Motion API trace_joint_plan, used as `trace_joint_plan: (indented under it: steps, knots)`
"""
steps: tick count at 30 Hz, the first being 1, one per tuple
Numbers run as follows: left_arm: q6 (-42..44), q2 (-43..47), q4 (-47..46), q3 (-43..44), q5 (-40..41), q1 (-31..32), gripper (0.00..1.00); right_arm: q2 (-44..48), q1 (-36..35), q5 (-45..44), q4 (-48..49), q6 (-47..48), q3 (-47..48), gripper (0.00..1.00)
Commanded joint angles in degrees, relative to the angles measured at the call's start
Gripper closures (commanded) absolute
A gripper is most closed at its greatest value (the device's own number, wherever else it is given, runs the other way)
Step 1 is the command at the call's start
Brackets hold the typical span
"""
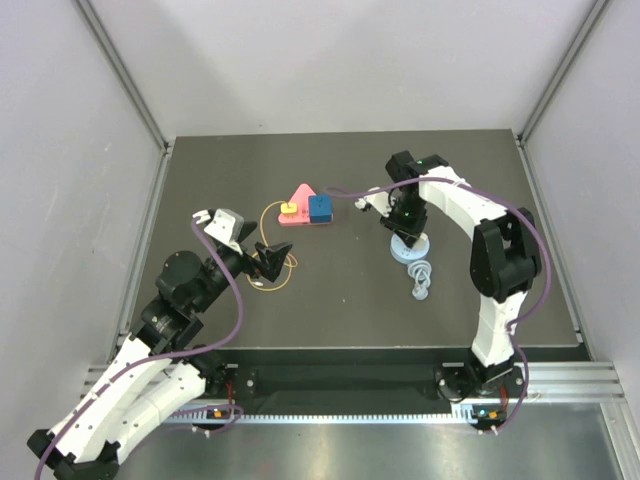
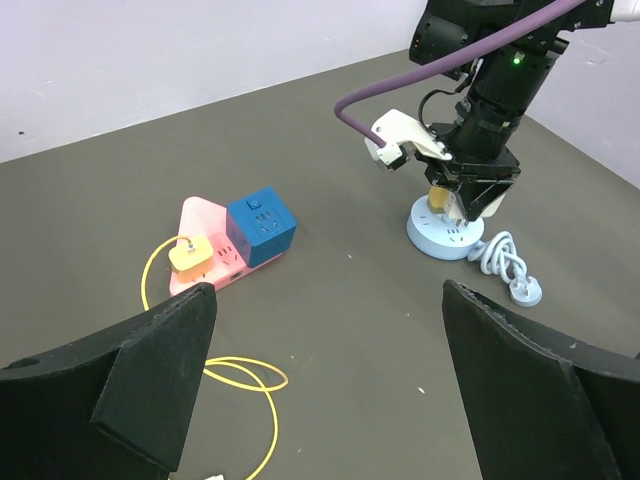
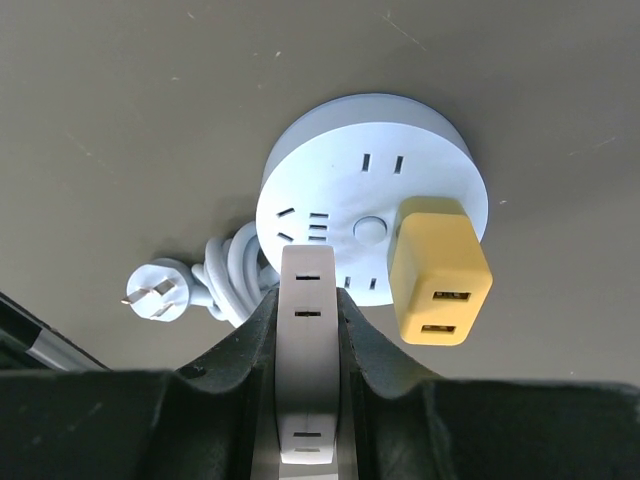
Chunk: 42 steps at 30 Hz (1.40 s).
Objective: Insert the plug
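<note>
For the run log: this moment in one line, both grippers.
right gripper shut on white plug at round socket hub | yellow charger in hub | left gripper open, empty

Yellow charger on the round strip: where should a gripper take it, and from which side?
Grip the yellow charger across two opposite flat side walls, from above. It stands upright on the round strip, USB ports up, walls exposed. The white plug held in the right gripper crowds one side.
</note>
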<state>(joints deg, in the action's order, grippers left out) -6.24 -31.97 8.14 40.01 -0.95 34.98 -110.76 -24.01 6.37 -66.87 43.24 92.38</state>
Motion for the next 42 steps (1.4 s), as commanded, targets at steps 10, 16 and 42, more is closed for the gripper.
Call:
trace_joint_plan:
  steps: [10, 16, 42]
  knots:
    - [0.8, 0.8, -3.0, 0.2, 0.4, 0.2, 0.02, -2.2, -0.9, -1.1, 3.1, 0.9, 2.2, 1.0]
    - [0.9, 1.0, -3.2, 0.2, 0.4, 0.3, 0.02, -2.7, -1.2, -1.5, 3.7, 0.9, 1.9, 1.0]
    - [1.0, 1.3, -3.2, 0.2, 0.4, 0.3, 0.02, -4.0, -2.0, -2.0, 4.4, -0.4, -0.9, 1.0]
